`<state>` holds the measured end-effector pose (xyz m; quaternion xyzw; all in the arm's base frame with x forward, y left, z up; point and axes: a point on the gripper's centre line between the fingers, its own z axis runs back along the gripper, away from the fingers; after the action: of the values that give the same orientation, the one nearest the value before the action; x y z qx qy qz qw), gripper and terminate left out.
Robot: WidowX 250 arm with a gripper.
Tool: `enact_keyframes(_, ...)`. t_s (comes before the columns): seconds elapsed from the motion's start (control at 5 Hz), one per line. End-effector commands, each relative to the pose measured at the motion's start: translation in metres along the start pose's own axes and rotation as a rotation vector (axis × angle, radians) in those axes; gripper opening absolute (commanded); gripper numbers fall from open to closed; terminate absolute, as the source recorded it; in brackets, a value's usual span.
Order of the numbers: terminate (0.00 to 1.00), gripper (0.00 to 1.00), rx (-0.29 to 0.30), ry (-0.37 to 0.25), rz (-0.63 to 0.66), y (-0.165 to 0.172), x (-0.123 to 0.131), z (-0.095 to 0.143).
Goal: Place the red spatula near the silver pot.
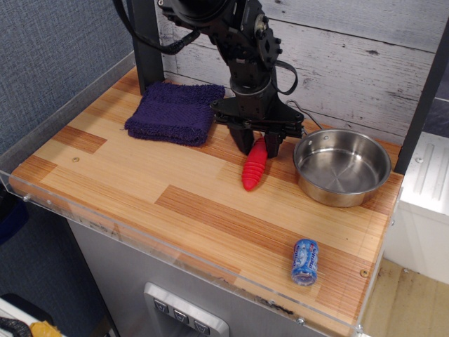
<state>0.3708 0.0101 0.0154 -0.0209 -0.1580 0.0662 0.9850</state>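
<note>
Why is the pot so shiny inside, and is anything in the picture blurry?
In the observation.image view, the silver pot shows bright glare along its rim and inner wall; the claw casts a soft shadow on the wooden table beside the red spatula; the blue can and purple cloth look sharp, nothing is noticeably blurred.

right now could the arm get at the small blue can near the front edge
Probably not yet: the end effector is just letting go of the ribbed red spatula; the small blue can lies uncovered on open wooden tabletop.
</note>
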Motion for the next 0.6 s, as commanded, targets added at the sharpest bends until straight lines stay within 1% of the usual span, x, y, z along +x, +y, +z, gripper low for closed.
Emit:
enact_keyframes(0.0,0.0,1.0,-0.016,-0.062,0.032,0.004,0.001,0.024)
enact_keyframes(0.2,0.0,1.0,-0.041,-0.088,0.054,0.004,0.004,0.037)
enact_keyframes(0.4,0.0,1.0,-0.082,-0.122,0.059,0.001,0.008,0.058)
